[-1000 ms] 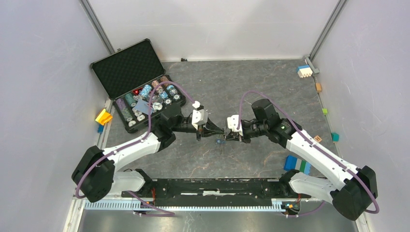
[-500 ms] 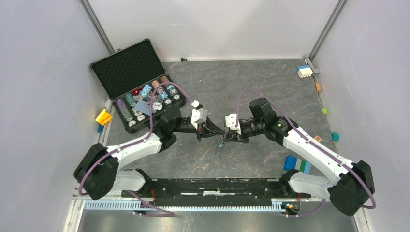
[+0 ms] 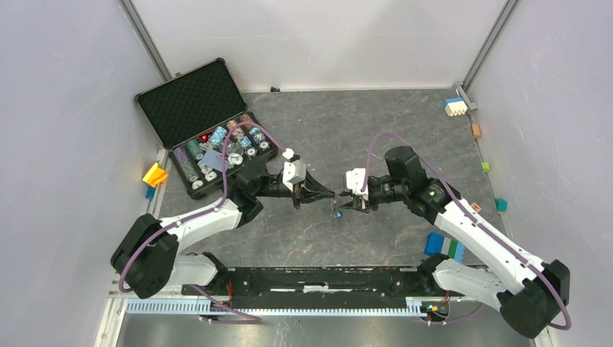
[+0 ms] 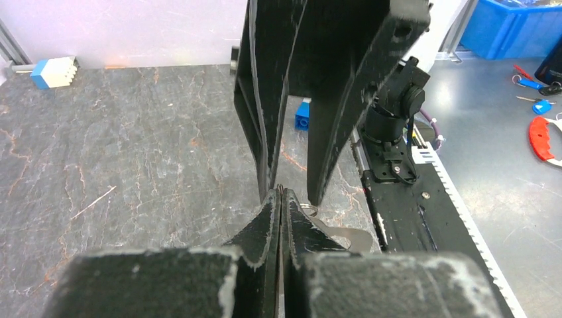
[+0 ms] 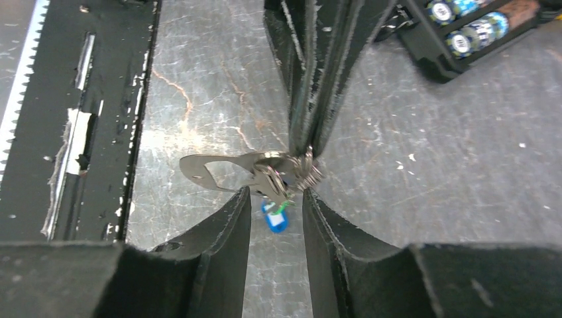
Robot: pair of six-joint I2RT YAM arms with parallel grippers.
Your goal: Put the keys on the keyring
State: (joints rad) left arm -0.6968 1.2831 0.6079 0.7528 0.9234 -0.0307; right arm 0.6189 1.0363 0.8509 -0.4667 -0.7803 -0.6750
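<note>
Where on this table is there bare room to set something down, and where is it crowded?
Bare stone lies at the back, between the chip case and the white-and-blue block, and in the near strip ahead of the black base rail. Crowded: the centre, where left hand and right hand stand tip to tip at the keyring.

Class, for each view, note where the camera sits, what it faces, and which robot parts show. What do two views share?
Top external: above, behind the bases, looking down; both arms show.
Left wrist: looks along the left gripper at the right gripper.
Right wrist: looks past the right gripper at the keyring in the left gripper.
Shared: chip case, in top and right wrist.
</note>
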